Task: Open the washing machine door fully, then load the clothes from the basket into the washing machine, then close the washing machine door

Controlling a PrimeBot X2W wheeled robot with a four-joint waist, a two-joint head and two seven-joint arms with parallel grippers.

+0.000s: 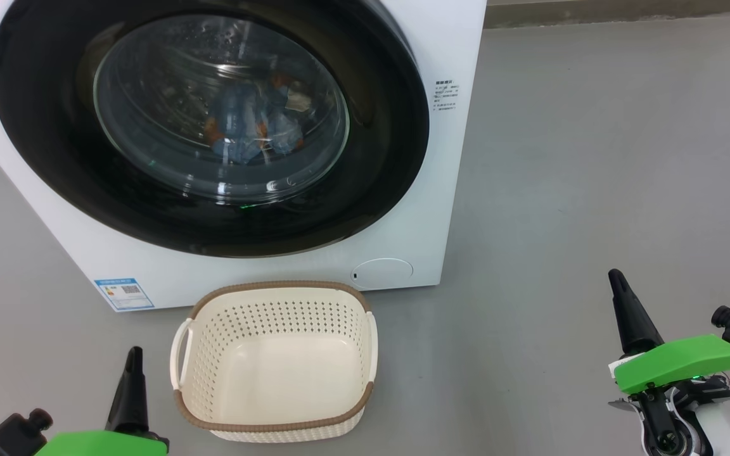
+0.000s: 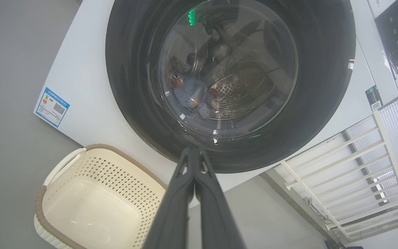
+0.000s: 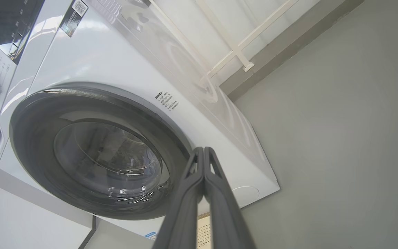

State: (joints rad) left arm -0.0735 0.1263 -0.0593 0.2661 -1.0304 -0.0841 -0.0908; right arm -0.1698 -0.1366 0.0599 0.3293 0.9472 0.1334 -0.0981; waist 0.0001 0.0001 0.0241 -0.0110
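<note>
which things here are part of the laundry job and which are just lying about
Part of the job: washing machine; washing machine door, shut; clothes, inside the drum behind the glass; basket, empty.

Just about: white railing behind the machine; grey floor.

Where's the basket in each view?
Head: basket, bottom centre, empty, before the washer.
Left wrist: lower left, left of the left gripper.
Right wrist: sliver at the bottom edge, behind the right gripper.
Shared landmark: blue label, low on the washer front.
</note>
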